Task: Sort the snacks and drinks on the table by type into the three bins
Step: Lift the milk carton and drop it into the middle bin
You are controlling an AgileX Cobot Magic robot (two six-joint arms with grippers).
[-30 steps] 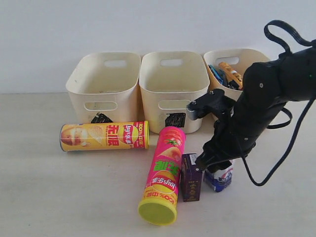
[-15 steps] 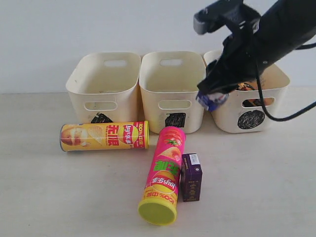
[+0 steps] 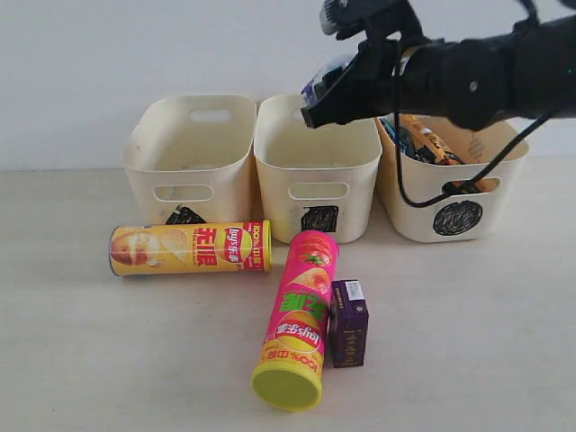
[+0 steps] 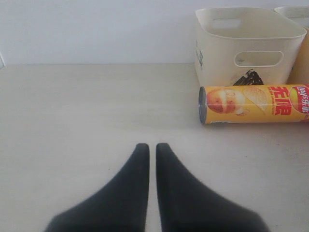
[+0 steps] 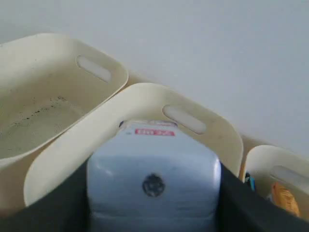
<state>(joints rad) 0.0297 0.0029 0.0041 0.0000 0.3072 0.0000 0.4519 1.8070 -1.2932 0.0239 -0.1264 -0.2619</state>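
Observation:
My right gripper [image 3: 326,94] is shut on the white carton [image 3: 324,75] [image 5: 153,174] and holds it in the air over the middle bin [image 3: 315,166] [image 5: 140,104], the one with the black square. The yellow chip tube [image 3: 190,248] [image 4: 253,104] lies in front of the left bin [image 3: 189,153] [image 4: 246,41]. The pink tube [image 3: 297,315] lies on the table [image 3: 90,360], with the dark purple carton [image 3: 347,322] beside it. Blue and orange snack bags [image 3: 418,137] sit in the right bin [image 3: 454,211]. My left gripper [image 4: 152,147] hovers shut and empty over bare table.
A plain pale wall [image 3: 135,54] stands directly behind the three bins. My right arm [image 3: 477,76] and its black cable [image 3: 423,189] stretch over the right bin.
My right gripper has lifted the white carton off the table beside the purple carton, swung it up and to the left, and now holds it above the middle bin.

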